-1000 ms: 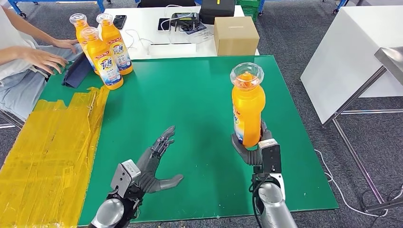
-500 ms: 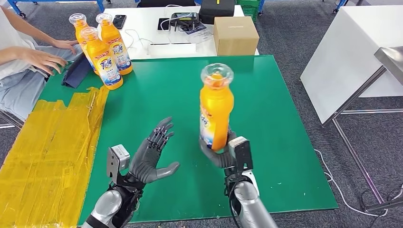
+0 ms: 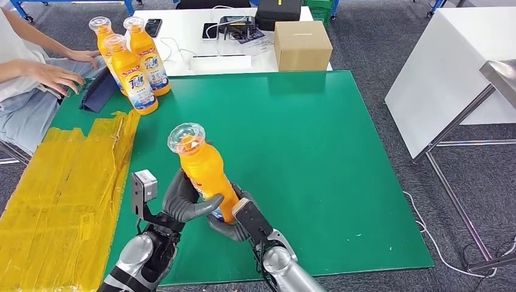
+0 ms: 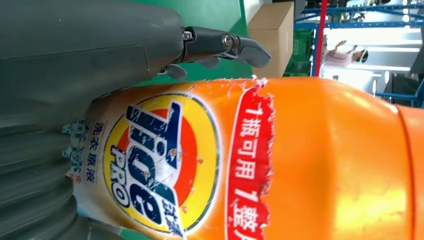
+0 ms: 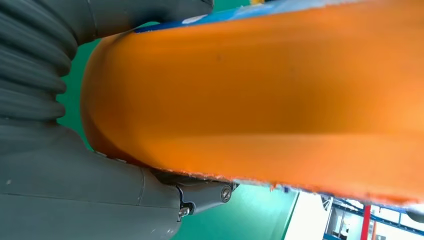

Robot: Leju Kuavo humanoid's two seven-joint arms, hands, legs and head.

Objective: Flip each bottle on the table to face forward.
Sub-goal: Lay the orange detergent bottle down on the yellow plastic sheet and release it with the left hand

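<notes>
Bottle (image 3: 204, 173), orange with a clear cap, is lifted off the green table (image 3: 341, 152) over its near edge, tilted with the cap leaning away toward the yellow-taped patch (image 3: 61, 194) at the table's left side. Only the right hand has it: the left hand (image 3: 182, 201) is open beside its lower body on the yellow-tape side, thumb across the front, and the right hand (image 3: 234, 222) cups the base from below on the other side. Further along the table's far left corner stand three more bottles (image 3: 131, 58), labels showing, beside a seated person's hand (image 3: 52, 76); past the far edge a cardboard box (image 3: 301, 45) sits on a white table. This looks like a mid-air handover or a regrip, done to turn the label round. Next the bottle probably has to be rotated so the printed face points forward, then stood upright on the table, with one hand letting go without tipping it. The left wrist view shows the printed label (image 4: 160, 165) facing that palm, whereas the right wrist view shows plain orange plastic against its fingers (image 5: 200, 192).
</notes>
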